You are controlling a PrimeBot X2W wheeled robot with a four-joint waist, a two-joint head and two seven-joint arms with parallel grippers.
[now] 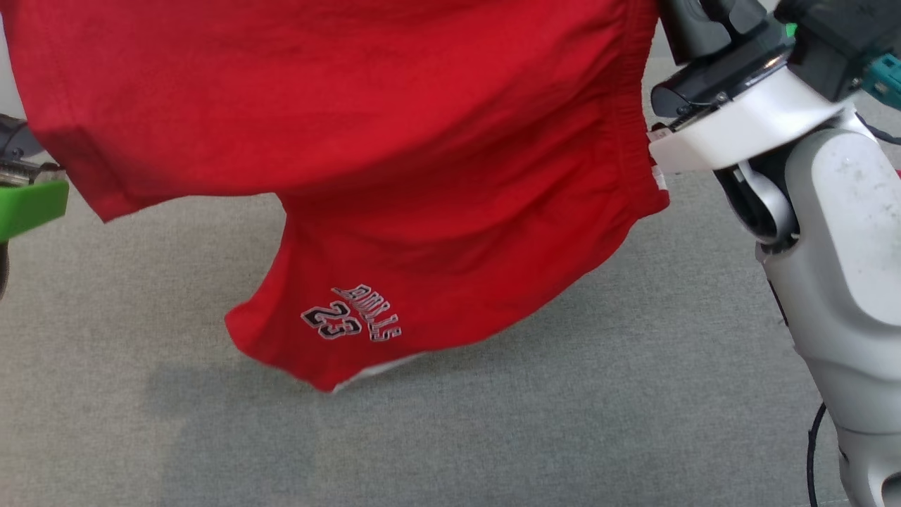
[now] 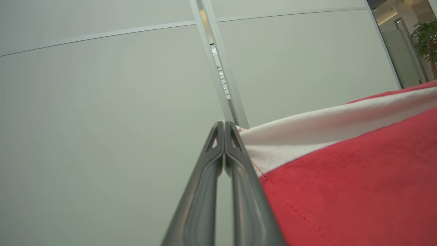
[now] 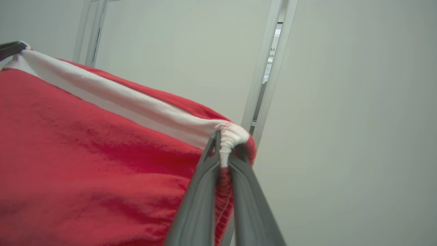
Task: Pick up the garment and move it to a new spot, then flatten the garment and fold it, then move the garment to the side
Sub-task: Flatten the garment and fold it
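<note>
The red shorts (image 1: 422, 141) hang in the air over the middle of the gray desk (image 1: 633, 422). The left gripper (image 2: 224, 124) pinches one top corner tight and the right gripper (image 3: 227, 143) pinches the other. That stretches them wide, ready, I think, to lay flat.

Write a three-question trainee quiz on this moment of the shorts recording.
1. Which number is printed on the red shorts? A) 23 B) 45 C) 7
2. True or false: the shorts hang in the air above the grey surface.
3. Fill in: the band pinched by the right gripper is ____ in colour.
Key: 1 A; 2 true; 3 white.
</note>
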